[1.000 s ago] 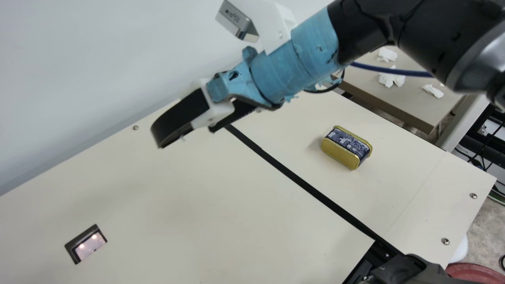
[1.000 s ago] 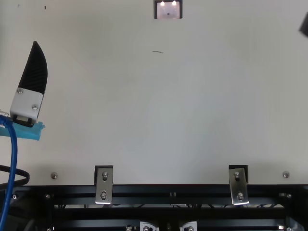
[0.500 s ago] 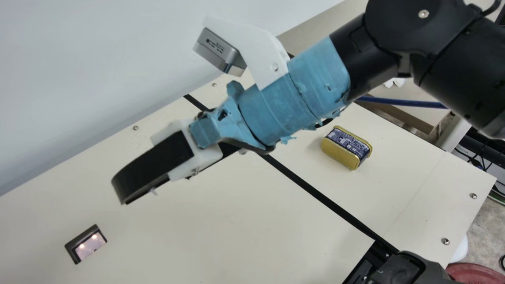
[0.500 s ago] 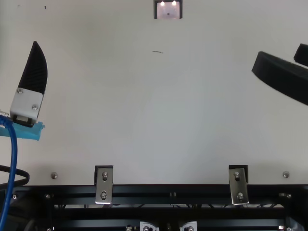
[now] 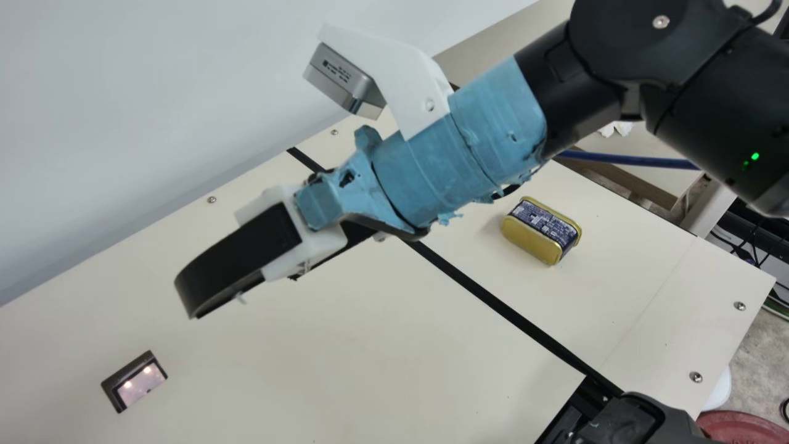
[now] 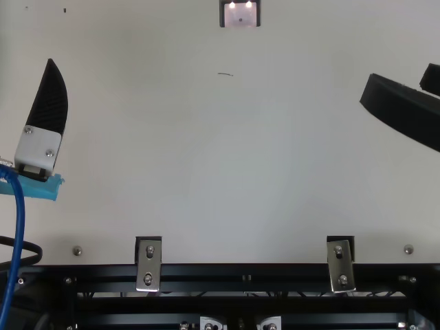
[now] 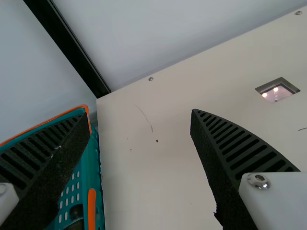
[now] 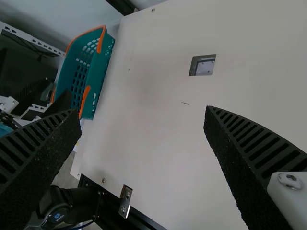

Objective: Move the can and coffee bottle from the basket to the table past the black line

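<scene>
- A teal basket point(image 7: 91, 158) with orange handles point(image 8: 86, 99) and many holes in the wall is seen at the edge of the tabletop point(image 5: 345, 364), at the side of the left arm.
- Inside the basket, in the left wrist view, a dark rounded thing point(image 7: 76, 211) is partly seen; it is half covered by a finger, so it cannot be told what it is.
- The can point(image 5: 541, 231), gold and dark blue, is found in the main view on the tabletop past the black line point(image 5: 487, 300), well apart from this line.
- The can is laid on its narrow side: the blue label is turned up, and one flat gold face is turned to the side of the line.
- The long axis of the can is directed about parallel to the black line.
- The right hand point(image 5: 231, 265) is held above the tabletop, on the other side of the line from the can; its forearm is passed over the line. The two fingers are spread wide apart, and nothing is gripped.
- The left hand point(image 6: 45, 113) is seen at the left of the top view. Its fingers are also wide apart, with nothing held between them.
- A small framed window point(image 5: 134, 382) is set in the tabletop.
</scene>
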{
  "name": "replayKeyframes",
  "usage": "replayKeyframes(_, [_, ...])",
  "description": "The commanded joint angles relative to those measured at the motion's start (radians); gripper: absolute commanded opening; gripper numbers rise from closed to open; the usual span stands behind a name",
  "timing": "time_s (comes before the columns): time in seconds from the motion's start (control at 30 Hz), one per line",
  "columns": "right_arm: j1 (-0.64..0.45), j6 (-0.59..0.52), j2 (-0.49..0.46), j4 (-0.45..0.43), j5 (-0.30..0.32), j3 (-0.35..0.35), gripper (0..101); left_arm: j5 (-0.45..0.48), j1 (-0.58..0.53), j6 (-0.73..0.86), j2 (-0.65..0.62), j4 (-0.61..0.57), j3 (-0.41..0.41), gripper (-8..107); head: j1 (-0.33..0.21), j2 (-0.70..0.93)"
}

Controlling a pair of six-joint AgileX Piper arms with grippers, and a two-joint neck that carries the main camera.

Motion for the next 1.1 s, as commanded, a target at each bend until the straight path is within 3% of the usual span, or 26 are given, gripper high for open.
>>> replayKeyframes(0.0, [0.002, 0.013, -0.017, 0.003, 0.001, 0.004, 101, 0.0, 0.0, 0.0, 0.0, 0.0, 0.0, 90, -0.028, -0.025])
replayKeyframes(0.3, [-0.061, 0.061, -0.131, 0.077, 0.001, 0.035, 101, 0.0, 0.0, 0.0, 0.0, 0.0, 0.0, 90, -0.028, -0.025])
replayKeyframes(0.87, [-0.061, 0.064, -0.135, 0.085, 0.003, 0.035, 101, 0.0, 0.0, 0.0, 0.0, 0.0, 0.0, 90, -0.025, -0.019])
replayKeyframes(1.07, [-0.061, 0.064, -0.135, 0.085, 0.003, 0.035, 101, 0.0, 0.0, 0.0, 0.0, 0.0, 0.0, 90, -0.006, 0.09])
